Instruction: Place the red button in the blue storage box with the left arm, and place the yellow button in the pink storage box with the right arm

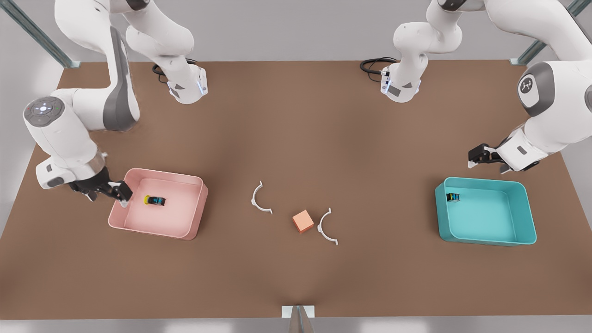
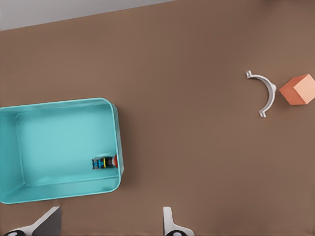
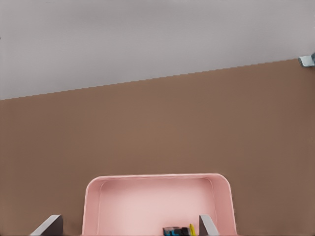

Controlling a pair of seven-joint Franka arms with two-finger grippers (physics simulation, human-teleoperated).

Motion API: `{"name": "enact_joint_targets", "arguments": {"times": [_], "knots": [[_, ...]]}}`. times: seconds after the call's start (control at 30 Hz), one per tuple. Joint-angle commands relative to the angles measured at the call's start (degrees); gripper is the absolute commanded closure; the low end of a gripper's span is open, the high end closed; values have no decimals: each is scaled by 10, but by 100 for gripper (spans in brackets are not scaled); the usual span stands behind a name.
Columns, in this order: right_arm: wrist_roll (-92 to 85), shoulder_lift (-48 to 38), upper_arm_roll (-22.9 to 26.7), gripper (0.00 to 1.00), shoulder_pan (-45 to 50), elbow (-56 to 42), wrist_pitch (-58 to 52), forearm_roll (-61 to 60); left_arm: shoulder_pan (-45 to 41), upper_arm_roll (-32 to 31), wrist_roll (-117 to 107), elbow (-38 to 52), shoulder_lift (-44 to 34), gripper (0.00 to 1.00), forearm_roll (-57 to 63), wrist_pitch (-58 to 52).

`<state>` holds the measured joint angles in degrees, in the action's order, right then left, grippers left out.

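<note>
Tabletop (image 1: pixel 296 129) layout: two storage boxes sit well apart at opposite sides of the brown surface, with wide bare room between them and along the far edge.

Pink storage box (image 1: pixel 196 206): at the front view's left. The yellow button (image 1: pixel 154 200) lies on its side on the box floor, toward the wall nearest the gripper, with free floor on the other sides. The right gripper (image 1: pixel 121 194) hangs at that box's outer rim, at the front view's left; its fingers (image 3: pixel 47 225) are spread apart and hold nothing.

Blue storage box (image 1: pixel 527 208): at the front view's right. The red button (image 1: pixel 453 197) lies on its side in the corner nearest the table centre and the far wall, touching or just beside the side wall (image 2: pixel 117 142); the remaining floor is bare. The left gripper (image 1: pixel 476 157) hovers just beyond the box's far rim, outside the box; its fingers (image 2: pixel 170 223) are parted and empty.

Centre zone: an orange cube (image 1: pixel 303 221) rests between two white curved brackets. One bracket (image 1: pixel 327 227) lies just beside the cube; the other bracket (image 1: pixel 260 199) lies farther off, toward the pink storage box. All three are well apart from both boxes.
</note>
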<state>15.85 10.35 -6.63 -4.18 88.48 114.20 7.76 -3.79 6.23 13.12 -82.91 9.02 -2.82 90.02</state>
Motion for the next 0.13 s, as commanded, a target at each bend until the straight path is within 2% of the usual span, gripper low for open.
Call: {"name": "enact_joint_targets", "arguments": {"times": [0.0, 0.1], "knots": [[-101, 22, 20, 0, 13, -58, -231, -45, 0, 0, -53, 0, -1, 0, 1, -11], [-104, 18, 23, 0, 25, -28, -187, -45, 1, 1, -53, 0, 0, 0, 0, -12]]}}
